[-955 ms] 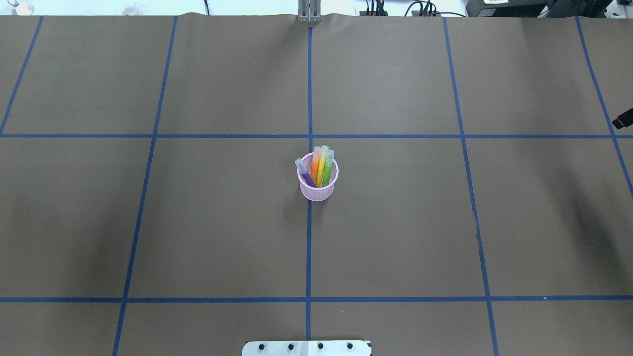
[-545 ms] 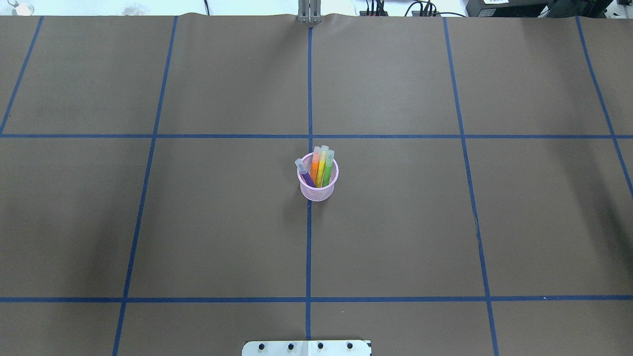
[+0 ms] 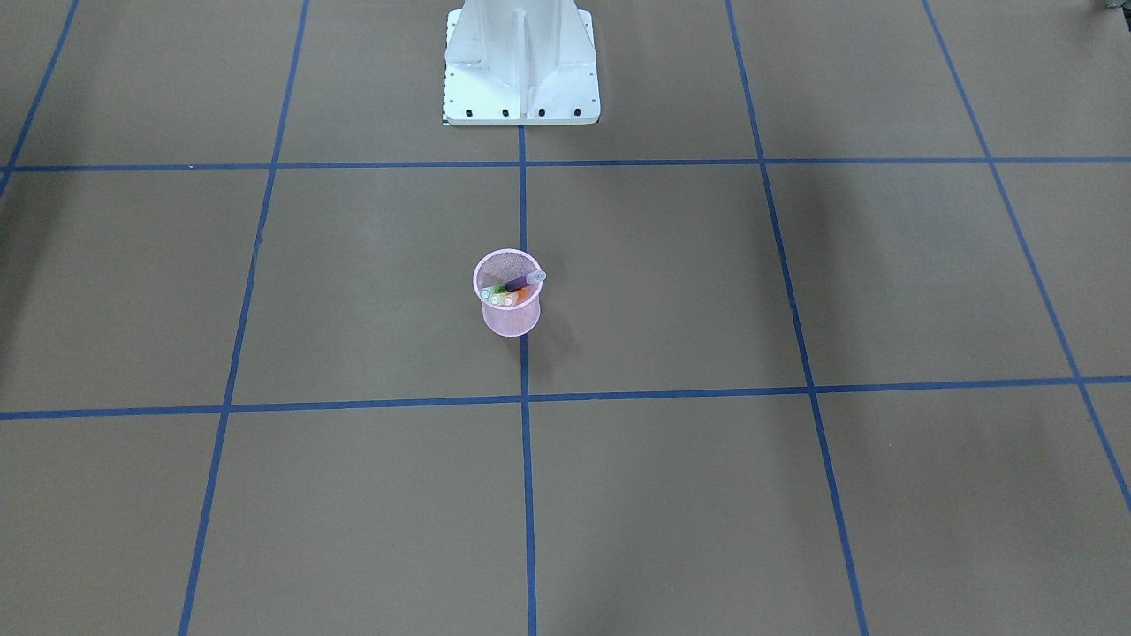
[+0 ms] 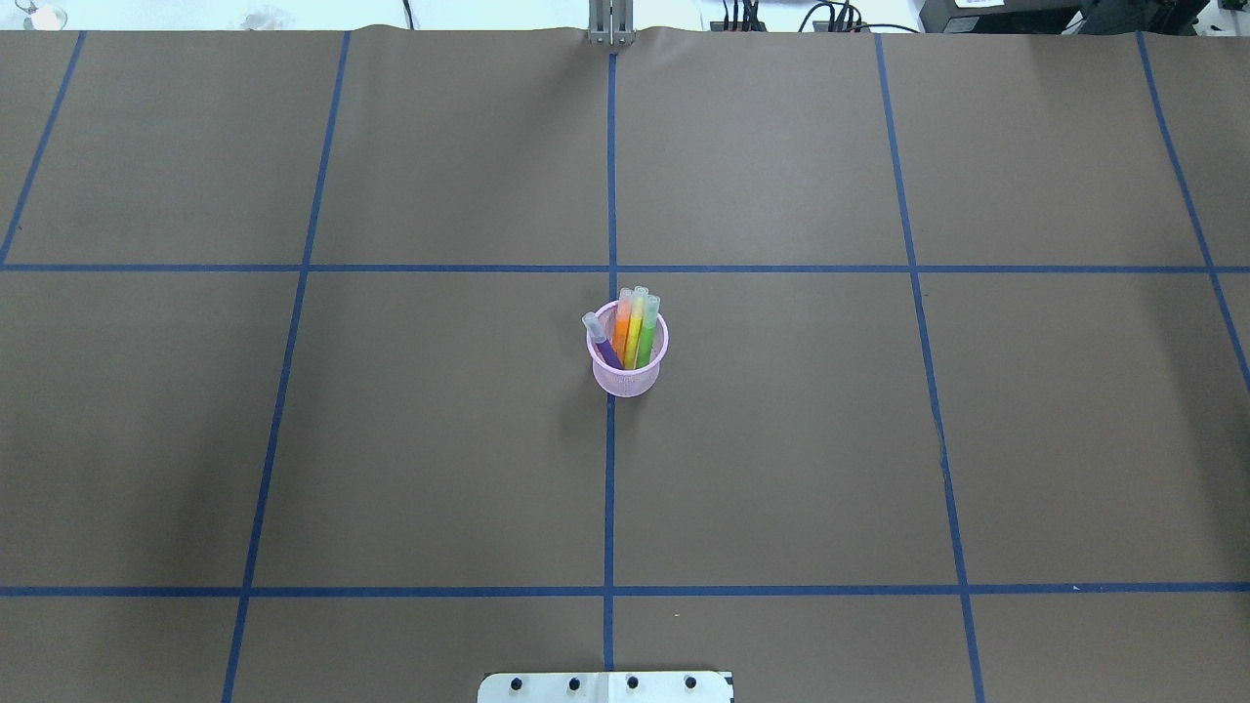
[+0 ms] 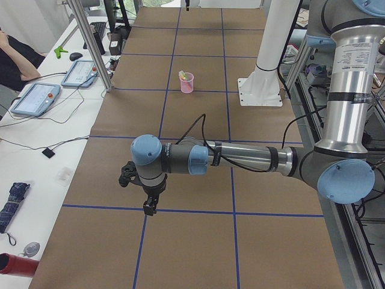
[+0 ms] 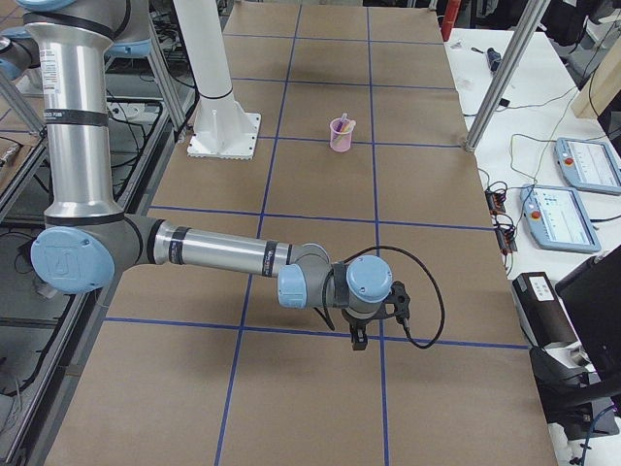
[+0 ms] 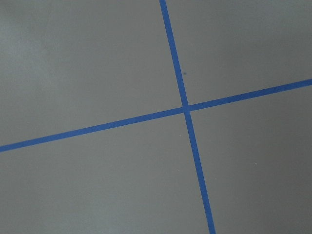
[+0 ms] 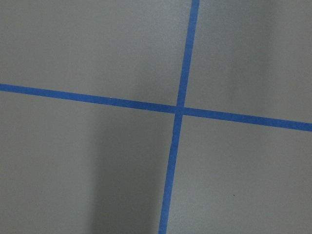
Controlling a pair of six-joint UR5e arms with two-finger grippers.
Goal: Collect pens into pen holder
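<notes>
The pens [image 4: 635, 327] are what I am after, so I begin close in. My left gripper [image 5: 147, 205] hangs well above the brown paper [image 4: 439, 439] near the table's end on my left. My right gripper [image 6: 357, 340] hangs the same way near the end on my right. Both show only in the side views, so I cannot tell how far either is spread, but each has hold of nothing. Each wrist camera shows only paper and a crossing of blue tape lines [image 7: 185, 107], with no pen under it. Further out, forward of my base plate [image 4: 605, 686], the pen holder [image 4: 628, 379] stands upright on the centre tape line, mid-table and well apart from both grippers. It lies inward from each: to the right of my left gripper and to the left of my right one. I judge neither arm clearly nearer. All the pens I can find stand inside it, long axes close to upright and cap ends up. The purple pen [image 4: 605, 347] leans toward my left, its cap over the rim. The orange pen [image 4: 622, 332], a yellowish pen [image 4: 635, 337] and the green pen [image 4: 647, 337] lean side by side against the far rim. With them there, I judge the collecting done, and nothing for either arm to reach for next
</notes>
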